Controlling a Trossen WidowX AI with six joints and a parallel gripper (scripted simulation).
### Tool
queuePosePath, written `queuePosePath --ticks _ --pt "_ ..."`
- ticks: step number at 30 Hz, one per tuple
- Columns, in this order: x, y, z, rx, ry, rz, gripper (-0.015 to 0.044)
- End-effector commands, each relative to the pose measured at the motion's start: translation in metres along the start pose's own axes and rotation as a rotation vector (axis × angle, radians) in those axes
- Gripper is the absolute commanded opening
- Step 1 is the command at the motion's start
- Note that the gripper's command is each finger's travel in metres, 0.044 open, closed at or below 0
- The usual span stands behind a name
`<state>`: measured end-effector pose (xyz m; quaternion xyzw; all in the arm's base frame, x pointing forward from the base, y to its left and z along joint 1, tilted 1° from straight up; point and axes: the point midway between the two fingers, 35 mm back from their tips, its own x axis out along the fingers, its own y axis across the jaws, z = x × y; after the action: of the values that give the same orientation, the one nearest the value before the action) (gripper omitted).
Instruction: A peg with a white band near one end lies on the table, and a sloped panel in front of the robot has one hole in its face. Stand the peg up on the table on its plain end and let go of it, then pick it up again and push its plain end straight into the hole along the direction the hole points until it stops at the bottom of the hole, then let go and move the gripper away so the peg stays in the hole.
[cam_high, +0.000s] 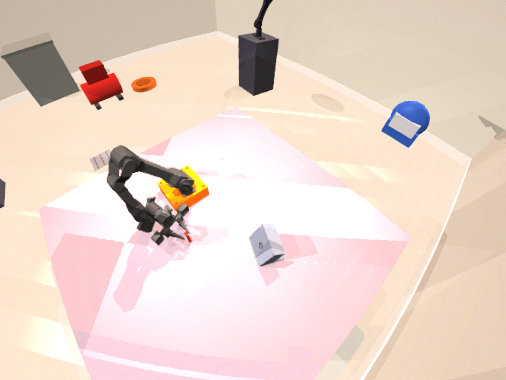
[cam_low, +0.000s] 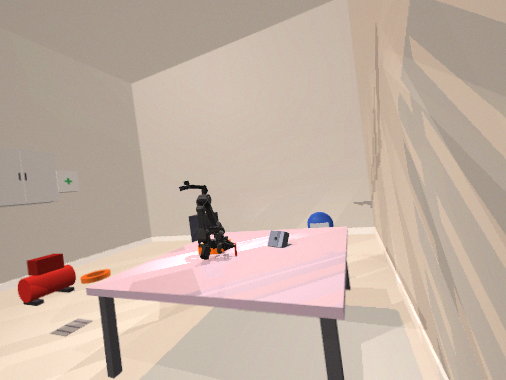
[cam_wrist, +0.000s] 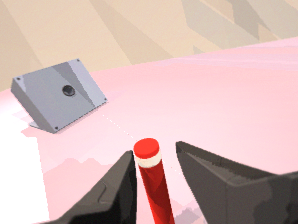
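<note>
The red peg stands upright on the table, its white-banded end up. My gripper is open around it. In the wrist view the left finger is close beside the peg, and a wider gap shows on the right. The peg's foot is out of the wrist view. The grey sloped panel stands apart from the peg, at upper left in the wrist view. Its dark round hole is empty.
An orange-yellow block sits on the table beside the arm, behind the gripper. Off the table are a red tank, an orange ring, a dark pedestal and a blue rounded object.
</note>
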<state>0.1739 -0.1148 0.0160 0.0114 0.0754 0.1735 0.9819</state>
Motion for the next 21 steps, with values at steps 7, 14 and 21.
queuePosePath --ticks 7,14,21 --pt "0.0 0.0 0.0 0.0 0.001 0.0 0.0261" --pt "0.0 0.0 0.0 0.0 0.001 0.0 0.044" --pt "0.0 0.0 0.0 0.0 0.001 0.0 0.044"
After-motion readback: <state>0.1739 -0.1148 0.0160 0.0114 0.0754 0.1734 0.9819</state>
